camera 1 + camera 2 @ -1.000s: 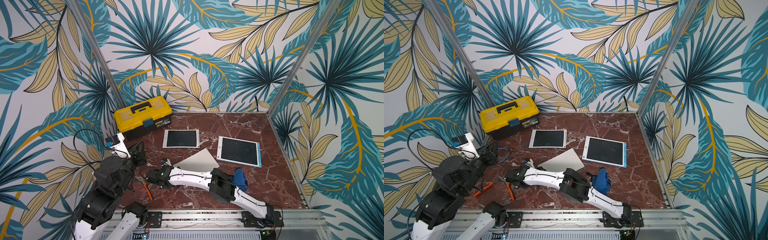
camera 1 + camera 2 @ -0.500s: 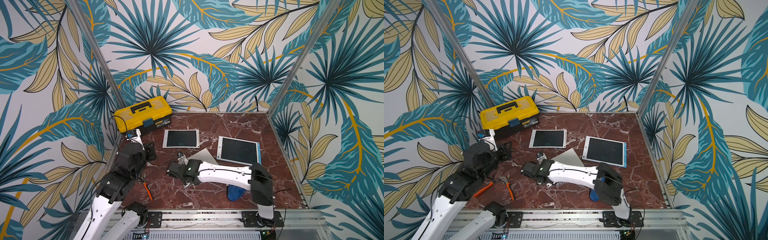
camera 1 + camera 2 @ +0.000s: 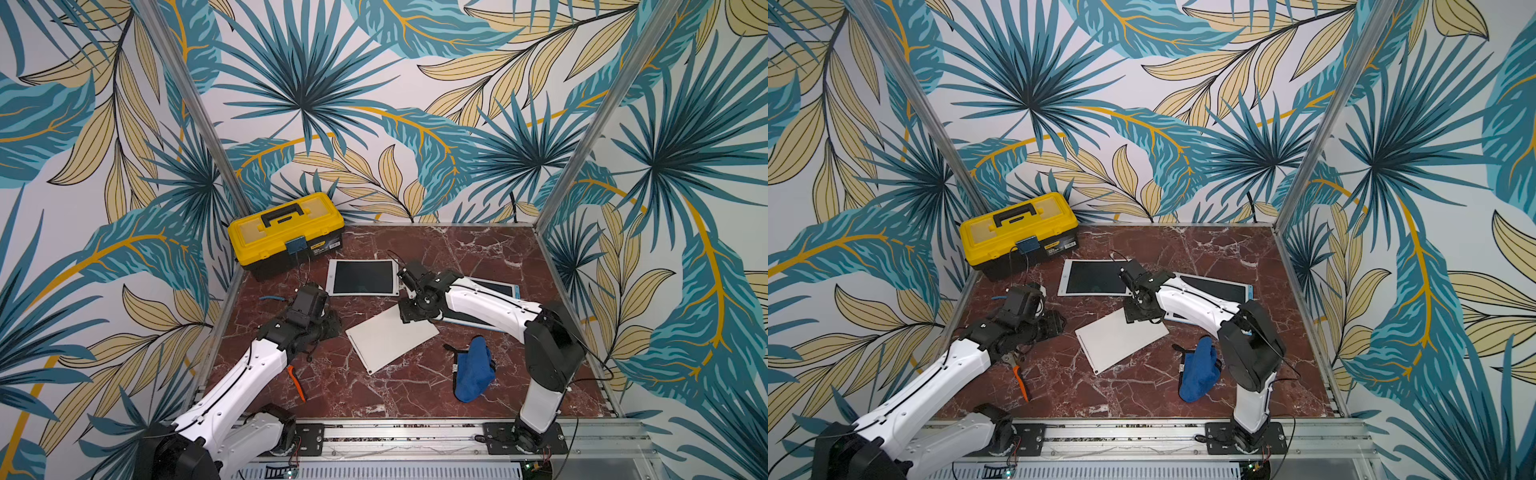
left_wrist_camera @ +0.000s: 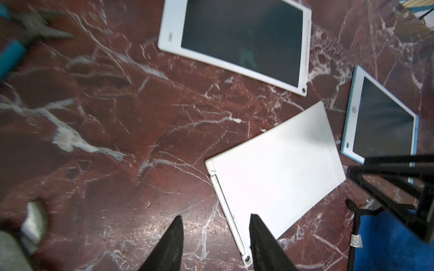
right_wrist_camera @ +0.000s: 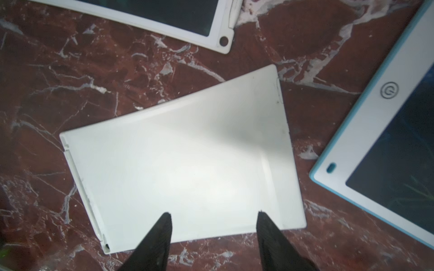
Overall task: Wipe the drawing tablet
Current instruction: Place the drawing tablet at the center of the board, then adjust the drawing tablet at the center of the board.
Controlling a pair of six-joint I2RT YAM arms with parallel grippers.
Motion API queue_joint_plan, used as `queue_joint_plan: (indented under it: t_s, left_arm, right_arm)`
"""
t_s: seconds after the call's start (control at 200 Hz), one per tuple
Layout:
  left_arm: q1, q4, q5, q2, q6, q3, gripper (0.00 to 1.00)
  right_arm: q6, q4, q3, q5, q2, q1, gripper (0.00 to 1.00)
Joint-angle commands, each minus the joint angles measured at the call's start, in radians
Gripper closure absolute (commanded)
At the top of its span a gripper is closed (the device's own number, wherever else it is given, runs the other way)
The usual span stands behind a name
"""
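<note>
Worktop (image 3: 419,245) of red marble carries three tablets. The drawing tablet (image 3: 392,338) lies flat in the middle, screen side down, so only its plain white back shows. Its long axis runs on a diagonal, from the near left toward the far right. The short edge with the pen slot faces the left arm (image 3: 253,370), and the opposite short edge faces the right arm (image 3: 490,307). The left jaws stand partly open with nothing between them, just beside the pen-slot edge and apart from it. The right jaws are also parted and empty, their tips over the far-right end of the tablet; whether they touch it I cannot tell. A white-framed tablet (image 3: 361,277) lies screen up farther back, near the yellow toolbox (image 3: 286,232). A blue-framed tablet (image 4: 385,122) lies partly under the right arm. A blue cloth (image 3: 473,370) sits crumpled toward the front, apart from the drawing tablet.
</note>
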Motion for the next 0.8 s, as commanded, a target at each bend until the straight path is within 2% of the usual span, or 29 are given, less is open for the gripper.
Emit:
queue_joint_plan:
  t_s: [0.0, 0.145, 0.401, 0.791]
  left_arm:
    - [-0.008, 0.105, 0.082, 0.047, -0.047, -0.042, 0.54]
    - [-0.041, 0.195, 0.089, 0.127, -0.079, -0.071, 0.54]
    - [-0.07, 0.314, 0.097, 0.306, -0.119, -0.061, 0.56]
    - [-0.075, 0.323, 0.078, 0.381, -0.118, -0.043, 0.57]
  right_arm:
    - [-0.031, 0.035, 0.031, -0.132, 0.054, -0.074, 0.4]
    - [-0.052, 0.019, 0.075, -0.144, 0.114, -0.11, 0.4]
    - [-0.042, 0.07, 0.028, -0.146, 0.141, -0.143, 0.4]
    - [-0.038, 0.097, -0.008, -0.16, 0.178, -0.184, 0.4]
